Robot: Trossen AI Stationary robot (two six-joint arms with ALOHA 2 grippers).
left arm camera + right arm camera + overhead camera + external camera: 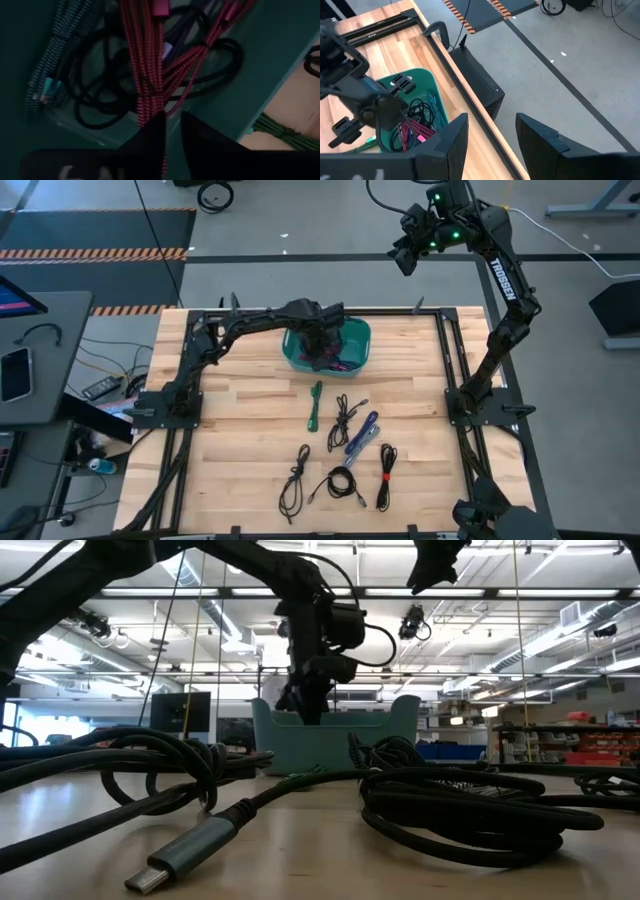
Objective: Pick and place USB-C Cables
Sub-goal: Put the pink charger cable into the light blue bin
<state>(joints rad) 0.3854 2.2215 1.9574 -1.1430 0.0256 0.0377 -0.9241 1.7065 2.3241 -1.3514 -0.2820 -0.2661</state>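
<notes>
The teal bin (362,332) stands at the table's far middle. My left gripper (172,120) points straight down into it, its fingers a narrow gap apart. Below it in the bin lie a magenta cable bundle (150,65), black cables (95,107) and a teal-and-white braided cable (47,75). Several more USB-C cables lie on the wood nearer the front: a green one (316,404), a black one (342,418), a blue-purple one (362,435) and black coils (340,483). My right gripper (492,132) hangs open and empty, high beyond the table's far edge, a little right of the bin. My left gripper comes from above, pointing down, over the magenta bundle's near end (150,107), which runs in under its fingertips. A red strand shows in the gap between the fingers. The bundle lies on the other cables in the bin. Whether the fingers touch it, I cannot tell.
A dark metal frame (450,350) runs around the wooden table top. In the low view, thick cable loops and a USB-C plug (165,870) lie close to the front edge. Bare wood (230,420) lies left of the loose cables.
</notes>
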